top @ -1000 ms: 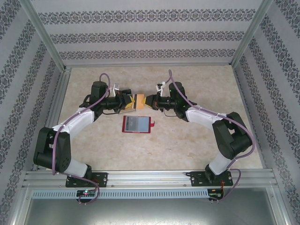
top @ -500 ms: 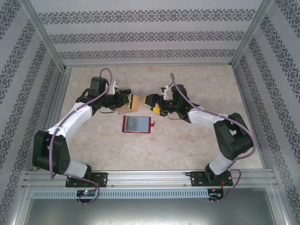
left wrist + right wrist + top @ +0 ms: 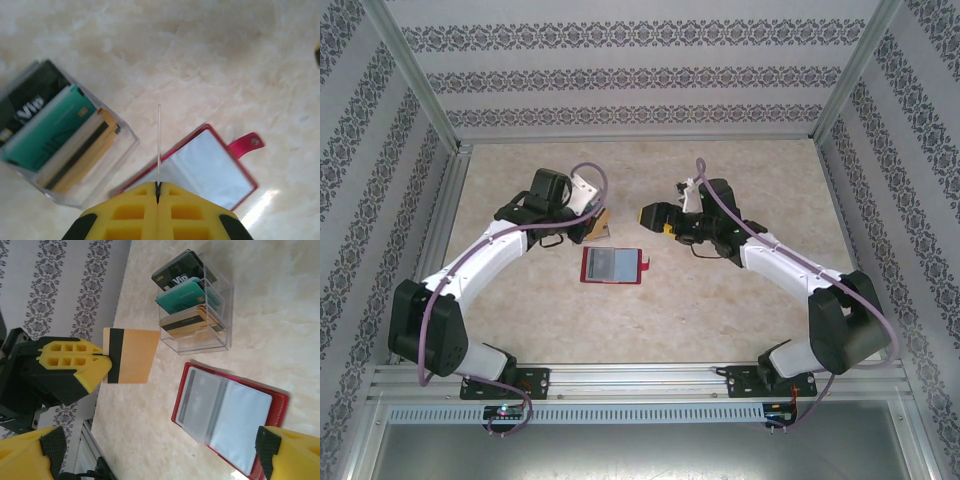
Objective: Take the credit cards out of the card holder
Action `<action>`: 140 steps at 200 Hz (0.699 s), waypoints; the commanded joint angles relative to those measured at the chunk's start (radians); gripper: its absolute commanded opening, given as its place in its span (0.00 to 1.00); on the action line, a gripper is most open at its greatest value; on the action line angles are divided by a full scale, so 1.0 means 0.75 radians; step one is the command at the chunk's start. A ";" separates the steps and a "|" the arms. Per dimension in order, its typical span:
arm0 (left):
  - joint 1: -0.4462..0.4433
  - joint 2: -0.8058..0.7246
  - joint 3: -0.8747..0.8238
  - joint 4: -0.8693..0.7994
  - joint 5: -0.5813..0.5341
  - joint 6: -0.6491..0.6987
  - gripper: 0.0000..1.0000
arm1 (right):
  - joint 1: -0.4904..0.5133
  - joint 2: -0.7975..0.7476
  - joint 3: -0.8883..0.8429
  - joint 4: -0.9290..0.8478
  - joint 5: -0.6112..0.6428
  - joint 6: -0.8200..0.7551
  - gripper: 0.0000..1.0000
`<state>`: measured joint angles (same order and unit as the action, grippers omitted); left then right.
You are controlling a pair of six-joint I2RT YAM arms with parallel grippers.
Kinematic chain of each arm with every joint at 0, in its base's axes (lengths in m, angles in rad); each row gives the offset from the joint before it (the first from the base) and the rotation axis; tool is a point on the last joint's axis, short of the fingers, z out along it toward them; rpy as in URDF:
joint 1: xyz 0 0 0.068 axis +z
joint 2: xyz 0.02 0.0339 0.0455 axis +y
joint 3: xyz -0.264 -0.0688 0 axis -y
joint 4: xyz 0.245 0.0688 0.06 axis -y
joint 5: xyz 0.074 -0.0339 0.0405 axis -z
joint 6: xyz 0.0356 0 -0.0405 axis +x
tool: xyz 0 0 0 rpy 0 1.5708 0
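The left pincer (image 3: 158,192) is clenched, its two yellow fingers pressed together on one long edge of a tan card (image 3: 135,356) with a black stripe. The card projects forward from the fingertips, clear of the tabletop (image 3: 210,60); in the left wrist view it appears edge-on as a thin line.

The right pincer (image 3: 655,215) is released, its jaws spread wide with nothing between them. It faces the left pincer across a gap.

The card holder (image 3: 613,265) lies open and flat on the tabletop, grey-blue inner faces up. It sits below the gap between the two pincers, on the side toward the arm bases, and touches neither. Its red tab (image 3: 245,145) points toward the right pincer's side.

A clear box (image 3: 226,315) stands on the tabletop beside the left pincer, beyond the card holder as the right pincer sees it. It contains stored cards (image 3: 182,295) on edge: dark, teal and tan.
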<state>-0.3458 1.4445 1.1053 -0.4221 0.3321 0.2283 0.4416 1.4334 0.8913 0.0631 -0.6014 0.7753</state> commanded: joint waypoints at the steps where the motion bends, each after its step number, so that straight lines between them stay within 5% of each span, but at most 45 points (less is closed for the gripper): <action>1: 0.002 0.041 0.032 0.069 -0.098 0.418 0.00 | -0.032 -0.056 -0.041 -0.030 0.020 -0.052 0.98; 55: -0.041 0.128 0.046 0.049 -0.179 0.857 0.00 | -0.094 -0.115 -0.088 -0.038 0.010 -0.052 0.98; 140: -0.050 0.241 0.005 0.163 -0.299 0.993 0.00 | -0.143 -0.129 -0.110 -0.058 -0.012 -0.038 0.98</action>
<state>-0.3737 1.6054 1.1240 -0.3309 0.1249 0.9123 0.3420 1.3499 0.8242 0.0250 -0.5991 0.7551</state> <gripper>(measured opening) 0.050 0.983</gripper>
